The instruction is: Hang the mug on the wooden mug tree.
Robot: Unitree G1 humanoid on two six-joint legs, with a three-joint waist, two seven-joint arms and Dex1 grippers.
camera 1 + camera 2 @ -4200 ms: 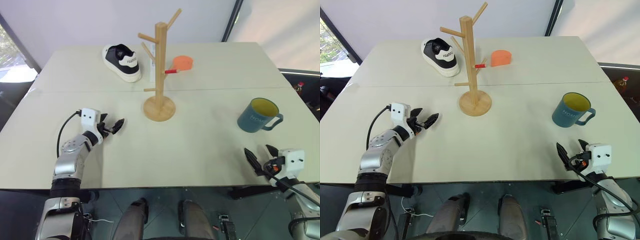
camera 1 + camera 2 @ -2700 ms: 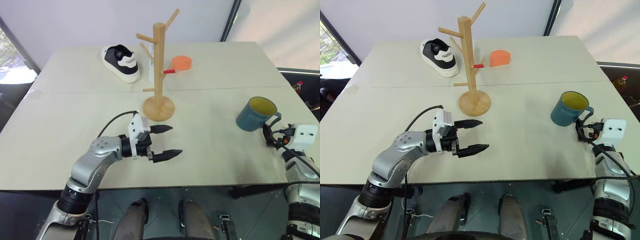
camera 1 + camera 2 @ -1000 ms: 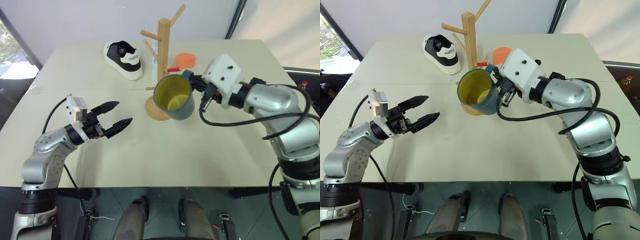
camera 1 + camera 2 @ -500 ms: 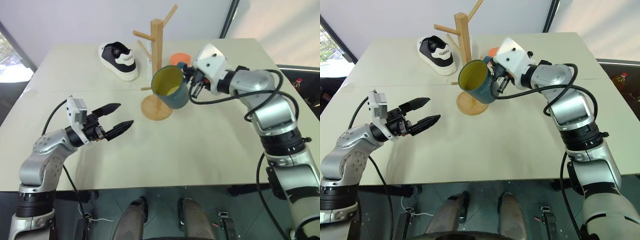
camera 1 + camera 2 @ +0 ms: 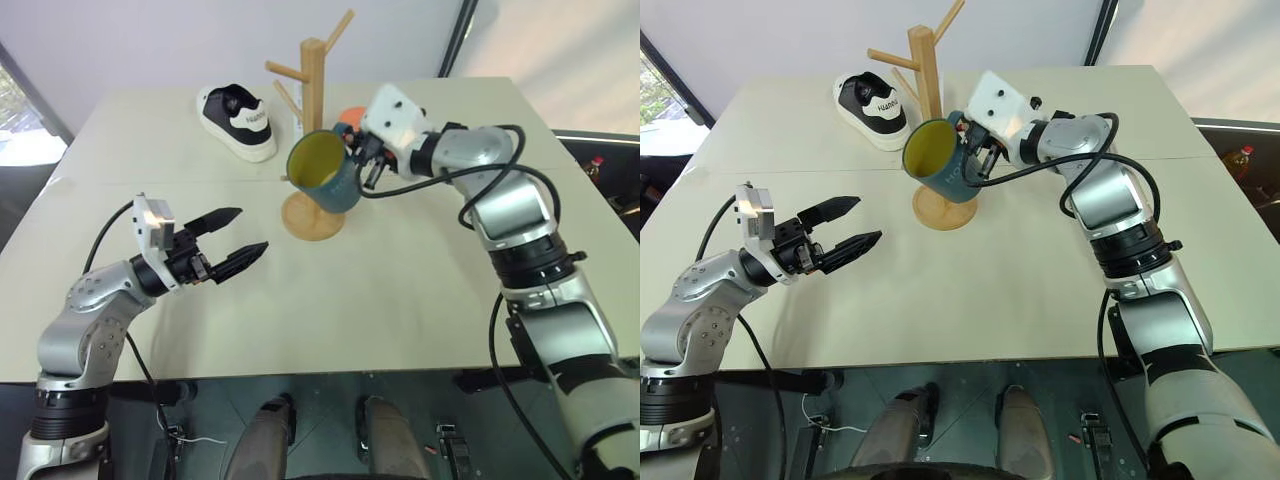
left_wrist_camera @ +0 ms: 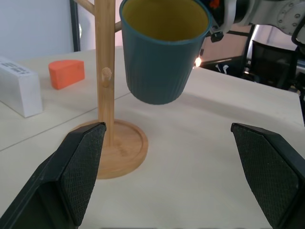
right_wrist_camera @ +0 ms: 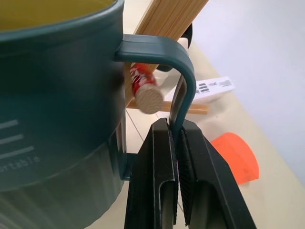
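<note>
A wide cream-white table [image 5: 420, 300], seamed across its middle, is set before a pale wall. The tall light-wood mug tree [image 5: 314, 140], with a round disc base, an upright post and angled pegs, stands near the table's centre. The dark teal-blue ceramic mug with a yellow interior [image 5: 324, 172] is held in the air just in front of the post, above the disc base and tilted so that its mouth faces the camera. Its loop handle [image 7: 164, 62] is pinched between the two black fingers [image 7: 159, 191] of the right gripper [image 7: 177, 143], which are pressed together on the handle's strut; in the right wrist view a red-marked peg tip [image 7: 143, 93] lies inside the loop's outline, though contact cannot be told. The left gripper [image 5: 238, 237] is held over the table well to the left of the tree, its fingers spread apart and empty. Behind the tree a black-and-white sneaker [image 5: 238, 120], a small orange dish [image 6: 66, 73] and a white box [image 6: 19, 86] are seen on the far half of the table.
</note>
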